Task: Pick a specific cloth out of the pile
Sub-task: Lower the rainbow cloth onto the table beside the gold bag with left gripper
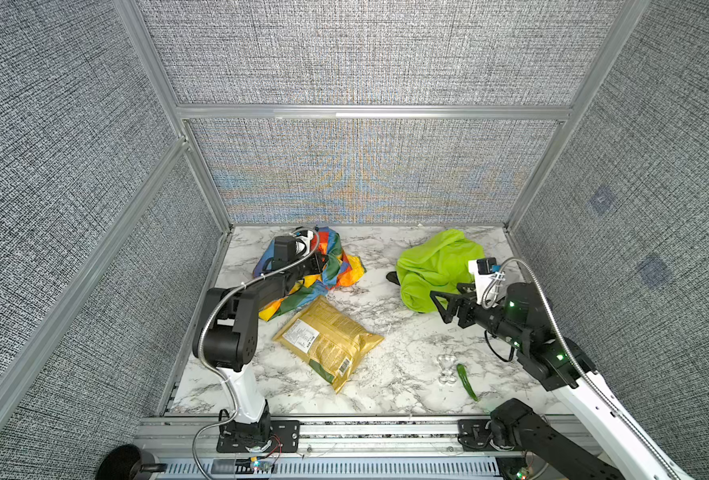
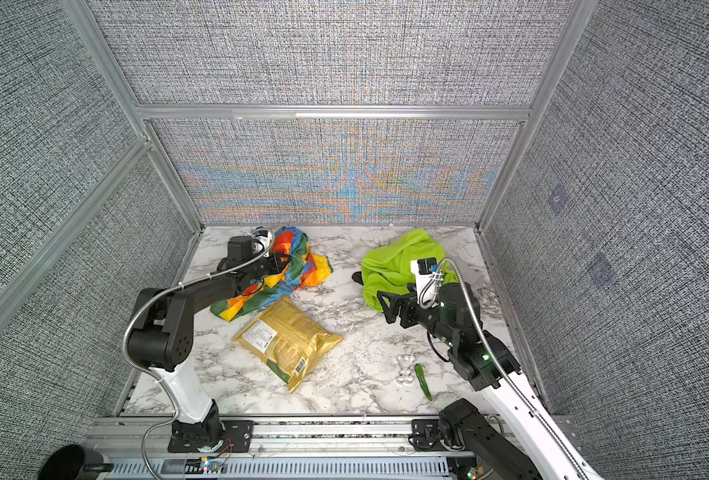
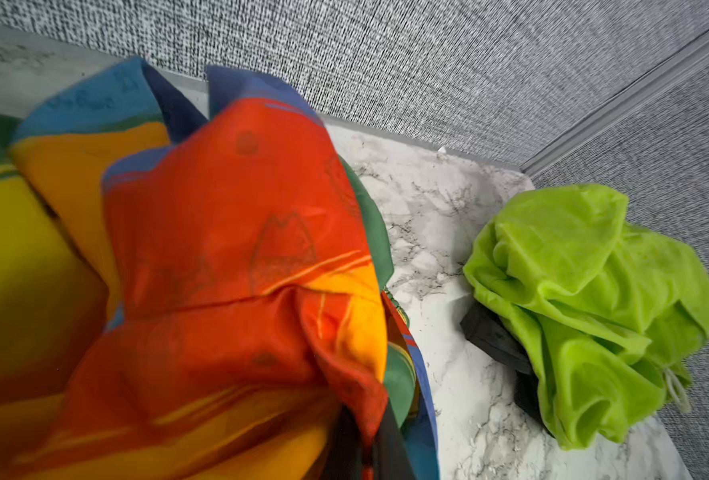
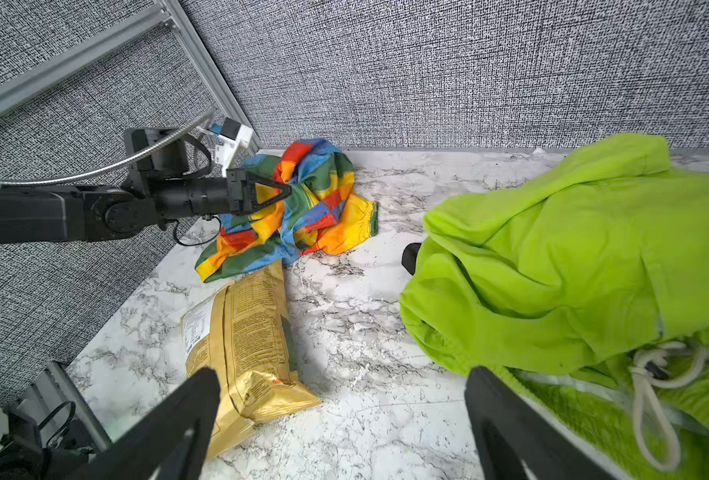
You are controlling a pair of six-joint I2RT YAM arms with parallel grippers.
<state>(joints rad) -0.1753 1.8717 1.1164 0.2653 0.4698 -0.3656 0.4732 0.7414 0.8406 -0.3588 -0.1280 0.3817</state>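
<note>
Rainbow cloth (image 3: 236,249) fills fgnd, lime cloth (image 3: 585,299) well apart on marble tabletop (image 3: 440,216).

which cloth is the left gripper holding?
The rainbow patchwork cloth: left gripper is shut on it. The lime-green drawstring cloth lies apart, near the open right gripper.

Rainbow-patchwork cloth (image 1: 341,267), gold bag (image 1: 328,337)

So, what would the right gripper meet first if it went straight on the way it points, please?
The right gripper would likely meet bare marble table between the gold snack bag and lime-green cloth; further on, the rainbow cloth. Depth is unclear.
</note>
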